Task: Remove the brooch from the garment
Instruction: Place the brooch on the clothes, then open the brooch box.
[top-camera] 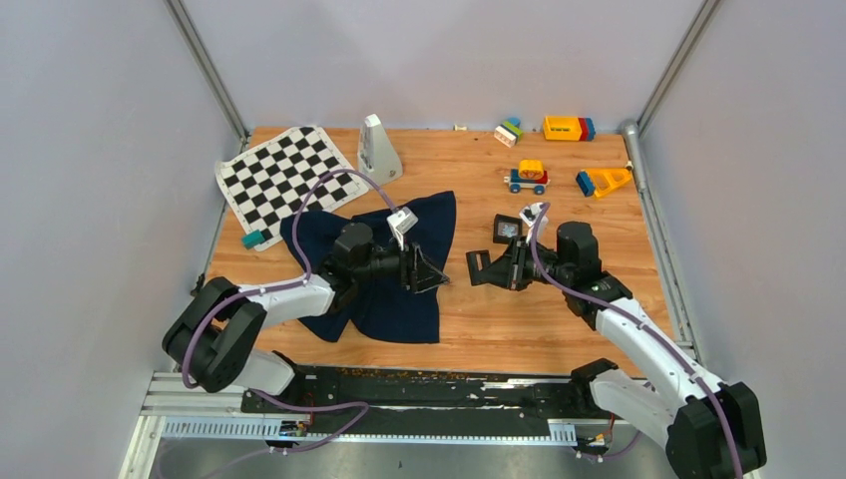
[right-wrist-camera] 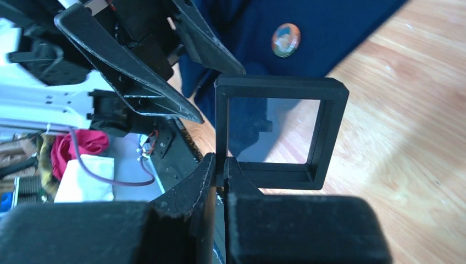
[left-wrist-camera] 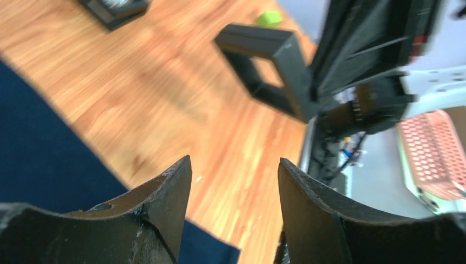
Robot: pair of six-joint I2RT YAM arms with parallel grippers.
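Observation:
The dark navy garment (top-camera: 374,289) lies spread on the wooden table, left of centre. A small round orange and teal brooch (right-wrist-camera: 286,39) is pinned on the garment (right-wrist-camera: 329,27) near its edge; I cannot make it out in the top view. My left gripper (top-camera: 431,271) is open and empty over the garment's right edge, with bare table between its fingers (left-wrist-camera: 235,165). My right gripper (top-camera: 479,270) faces it, shut (right-wrist-camera: 221,162) on the edge of a black square frame with a clear window (right-wrist-camera: 280,132). This frame also shows in the left wrist view (left-wrist-camera: 269,66).
A small black box (top-camera: 507,230) stands just behind the right gripper. A chequered mat (top-camera: 284,180) and a white wedge-shaped object (top-camera: 377,150) lie at the back left. Toy blocks (top-camera: 567,128), a toy car (top-camera: 527,178) and an orange piece (top-camera: 604,182) lie at the back right. A teal block (top-camera: 253,239) sits left of the garment.

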